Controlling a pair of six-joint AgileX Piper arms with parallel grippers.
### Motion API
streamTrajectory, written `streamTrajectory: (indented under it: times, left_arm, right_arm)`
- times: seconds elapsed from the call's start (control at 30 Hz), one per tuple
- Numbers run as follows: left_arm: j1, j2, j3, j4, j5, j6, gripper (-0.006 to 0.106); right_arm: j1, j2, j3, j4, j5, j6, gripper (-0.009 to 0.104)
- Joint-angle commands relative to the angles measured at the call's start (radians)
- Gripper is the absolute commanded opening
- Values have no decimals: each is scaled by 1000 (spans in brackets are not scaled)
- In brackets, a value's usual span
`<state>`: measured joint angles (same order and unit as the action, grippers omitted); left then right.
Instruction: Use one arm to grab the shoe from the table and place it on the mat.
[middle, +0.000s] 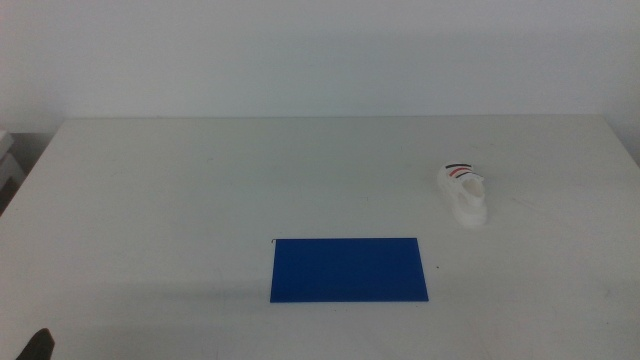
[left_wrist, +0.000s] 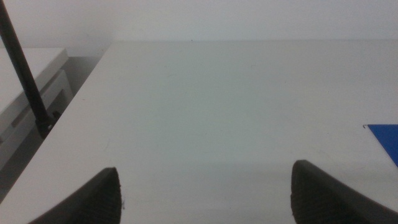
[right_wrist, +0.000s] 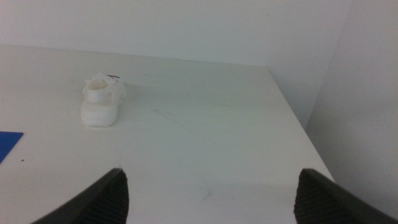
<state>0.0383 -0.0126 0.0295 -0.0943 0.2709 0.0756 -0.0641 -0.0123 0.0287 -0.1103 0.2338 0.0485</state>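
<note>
The right gripper (right_wrist: 208, 193) is hanging low over the right part of the table (middle: 200, 180) with its two dark jaws spread wide and nothing between them, and only bare tabletop is lying in the gap. Ahead of it and well apart, the shoe (right_wrist: 101, 102) is sitting upright on the table with its open back turned toward this gripper. The left gripper (left_wrist: 205, 196) is waiting over the left part of the table, its jaws also spread wide and holding nothing, with a corner of the mat (left_wrist: 385, 140) showing off to one side of it. In the middle view the shoe (middle: 464, 193) is resting on the right half of the table, its striped top facing the far edge, not touching the mat. The blue mat (middle: 348, 269) is lying flat near the middle of the front edge, with open tabletop between it and the shoe
</note>
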Motion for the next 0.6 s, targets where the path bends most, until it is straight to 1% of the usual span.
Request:
streamTrajectory:
  times: [0.0,0.13,0.27,0.43,0.47,0.57]
  left_arm:
    - [-4,-13,7,-8,-80,-4,94]
    - [-4,-13,7,-8,-80,-4,94]
    - [-4,-13,7,-8,-80,-4,94]
    - [-4,-13,7,-8,-80,-4,94]
    - [-4,-13,7,-8,-80,-4,94]
    - [-4,-13,7,-8,-80,-4,94]
  right_arm:
    - [3,-25,-10,6,-53,-9,92]
    - [3,-7,-95,43,59,-9,92]
    - [3,53,-191,46,155,-9,92]
    - [3,186,-300,54,183,-9,92]
    - [3,213,-317,64,186,-9,92]
    - [3,320,-379,122,199,-9,92]
